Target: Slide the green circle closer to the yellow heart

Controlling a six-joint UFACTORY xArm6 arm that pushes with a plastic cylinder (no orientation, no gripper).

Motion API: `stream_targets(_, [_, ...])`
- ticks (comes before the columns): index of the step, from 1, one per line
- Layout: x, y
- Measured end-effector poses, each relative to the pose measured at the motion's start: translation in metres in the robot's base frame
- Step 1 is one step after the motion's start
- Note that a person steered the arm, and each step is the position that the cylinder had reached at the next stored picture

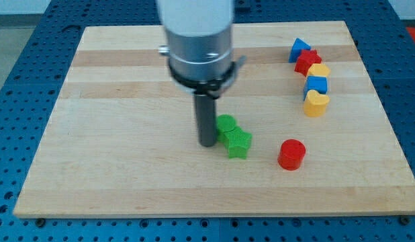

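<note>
The green circle (226, 124) lies near the middle of the wooden board (113, 161), touching a green star (238, 142) just below and to its right. The yellow heart (315, 103) sits at the view's right, at the lower end of a column of blocks. My tip (207, 142) rests on the board just left of the green circle and the green star, close to or touching them. The rod hangs from a large silver and white arm head (197, 47) that hides the board behind it.
Above the yellow heart, in a column: a blue cube (315, 85), a yellow block (319, 70), a red star (306, 61) and a blue triangle (299, 48). A red cylinder (291, 154) stands right of the green star. Blue perforated table surrounds the board.
</note>
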State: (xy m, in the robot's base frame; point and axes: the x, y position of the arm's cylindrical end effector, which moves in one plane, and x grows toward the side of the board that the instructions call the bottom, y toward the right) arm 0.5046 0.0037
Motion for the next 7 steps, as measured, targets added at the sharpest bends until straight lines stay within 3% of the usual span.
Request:
stream_targets(1, [-0.001,0.020])
stream_targets(3, [-0.009,-0.058])
stream_targets(7, [-0.030,0.087])
